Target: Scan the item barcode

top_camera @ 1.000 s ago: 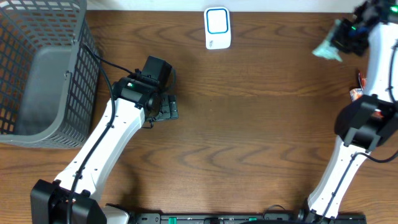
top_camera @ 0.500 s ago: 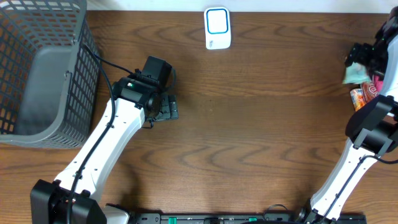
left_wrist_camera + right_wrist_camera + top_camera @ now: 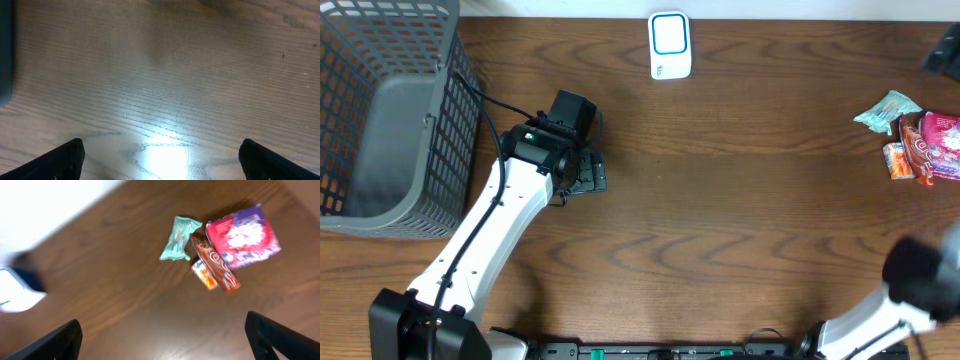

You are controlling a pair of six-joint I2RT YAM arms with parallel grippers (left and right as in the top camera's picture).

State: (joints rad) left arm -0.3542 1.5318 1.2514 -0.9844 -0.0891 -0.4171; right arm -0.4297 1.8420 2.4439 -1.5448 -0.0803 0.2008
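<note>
At the far left a grey mesh basket (image 3: 360,60) stands on the wooden table (image 3: 740,220). Just right of it the left arm (image 3: 490,230) reaches in from the near edge. The left gripper (image 3: 592,174) hangs over bare wood with its jaws spread wide and nothing between them (its wrist view shows only two dark fingertips (image 3: 62,157) in the bottom corners and glare on the grain). Further right, at the far edge, lies the white barcode scanner (image 3: 670,45), its blue-rimmed window facing up. Well apart from it, near the right edge, a teal packet (image 3: 887,110) lies flat on the table. It is just beside an orange wrapper (image 3: 898,160) and a red-and-purple pouch (image 3: 940,140), which overlap each other. The right gripper (image 3: 165,340) looks down on this cluster from above, jaws wide apart and empty. The right arm (image 3: 920,280) is a blur in the overhead view's lower right corner.
</note>
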